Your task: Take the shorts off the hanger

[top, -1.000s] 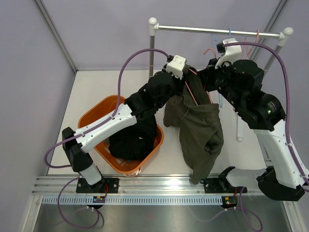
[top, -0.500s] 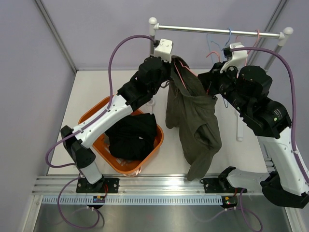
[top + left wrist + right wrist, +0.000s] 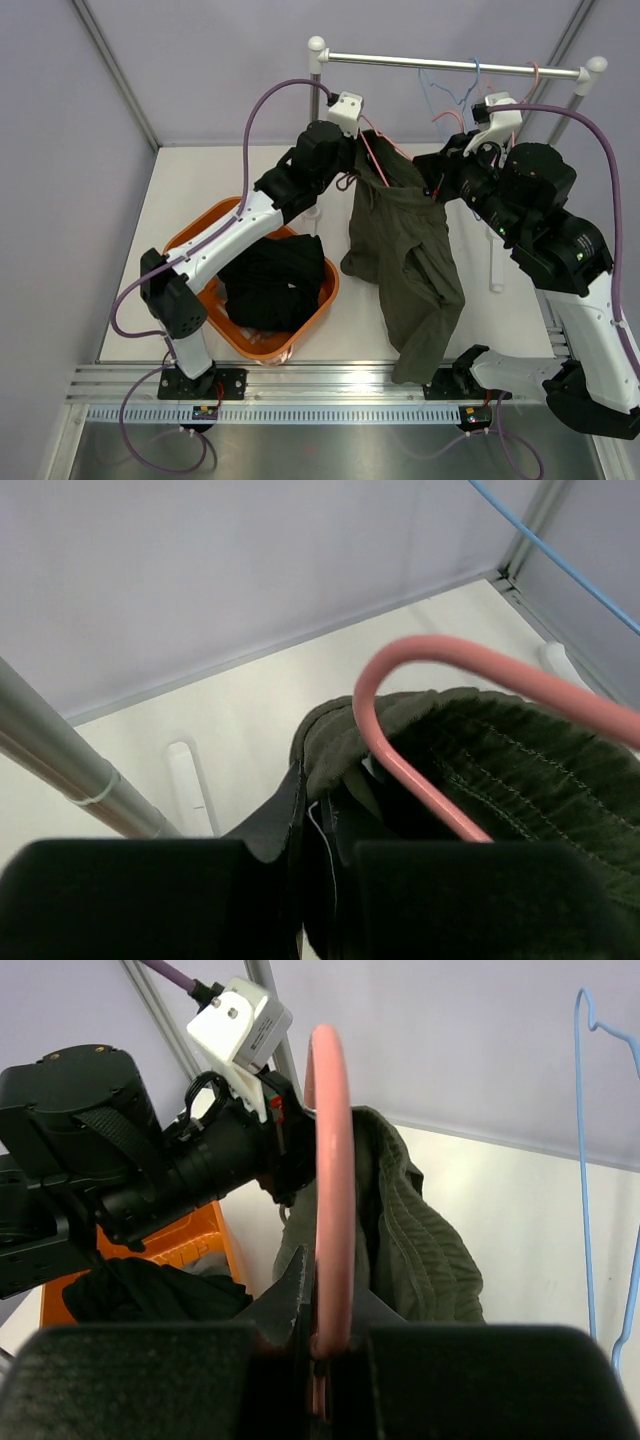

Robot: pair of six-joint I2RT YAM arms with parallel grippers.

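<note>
My left arm stretches far over the orange basket point(image 3: 195, 245), wrist raised. The left fingers point(image 3: 150, 895) are nearly closed, apparently pinching the waistband of the olive shorts point(image 3: 410, 250). My right arm bends in from the right, right fingers point(image 3: 140, 1380) clamped on the pink hanger point(image 3: 332, 1160). The shorts hang from it above the bench point(image 3: 200, 180), draping toward the near edge.
</note>
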